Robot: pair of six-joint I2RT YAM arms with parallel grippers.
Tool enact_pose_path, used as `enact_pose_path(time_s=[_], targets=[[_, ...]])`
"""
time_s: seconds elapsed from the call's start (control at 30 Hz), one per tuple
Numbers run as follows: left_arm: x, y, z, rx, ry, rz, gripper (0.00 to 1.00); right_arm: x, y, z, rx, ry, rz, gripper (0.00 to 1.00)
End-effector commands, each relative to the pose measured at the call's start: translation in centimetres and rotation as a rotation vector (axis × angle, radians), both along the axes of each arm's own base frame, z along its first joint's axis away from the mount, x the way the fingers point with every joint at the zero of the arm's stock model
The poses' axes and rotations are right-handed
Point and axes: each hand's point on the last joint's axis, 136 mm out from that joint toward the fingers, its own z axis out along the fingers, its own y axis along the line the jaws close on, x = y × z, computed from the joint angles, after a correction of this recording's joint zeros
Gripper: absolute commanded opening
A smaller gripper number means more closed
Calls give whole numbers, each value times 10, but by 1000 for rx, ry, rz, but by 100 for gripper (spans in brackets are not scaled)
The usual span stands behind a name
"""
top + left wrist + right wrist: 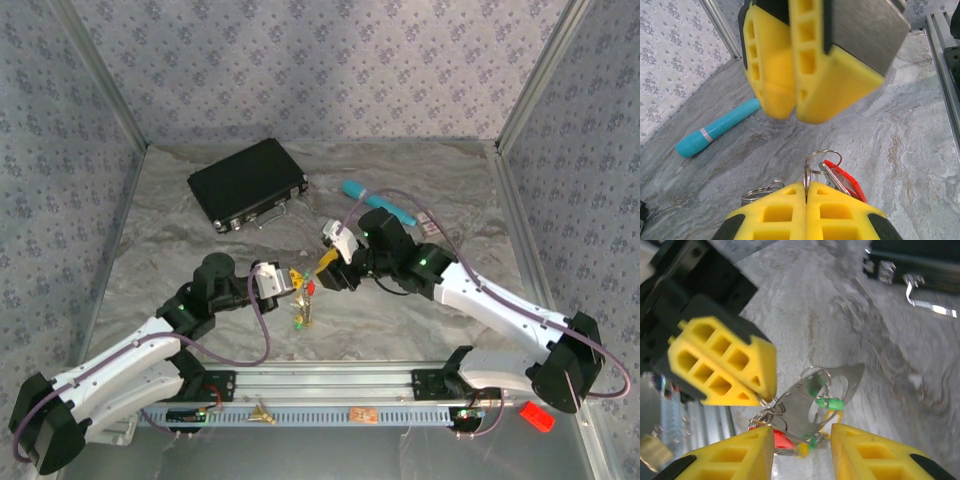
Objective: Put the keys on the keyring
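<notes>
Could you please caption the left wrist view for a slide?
Left gripper shut on the keyring, red key alongside, right gripper close ahead.

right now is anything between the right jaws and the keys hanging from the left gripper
Nothing visible stands between them. The right gripper has its jaws open right at the keys, which hang from the keyring pinched by the left gripper, jaws shut.

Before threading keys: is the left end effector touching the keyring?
Touching. Left wrist view: the left end effector is closed, with the keyring wire pinched in the seam between its fingers.
</notes>
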Motion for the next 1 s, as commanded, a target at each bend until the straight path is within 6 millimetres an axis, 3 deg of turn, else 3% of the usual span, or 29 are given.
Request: enact_pose_path(time_s=[0.0, 0.3, 0.33, 0.43, 0.67, 0.97], targets=[[0, -3, 16, -42, -63, -10, 0, 6, -6, 9, -5, 229, -203, 35], [-1, -3, 14, -33, -53, -15, 0, -11, 10, -5, -86, 322, -160, 36], [-1, -3, 14, -33, -52, -15, 0, -10, 15, 8, -64, 304, -148, 37], [0, -4, 14, -32, -50, -16, 0, -9, 24, 10, -70, 290, -129, 37], [-1, -5, 14, -30, -49, -19, 0, -10, 22, 1, -129, 301, -124, 30], [0, -6, 13, -27, -46, -19, 0, -16, 23, -7, -165, 333, -102, 29]])
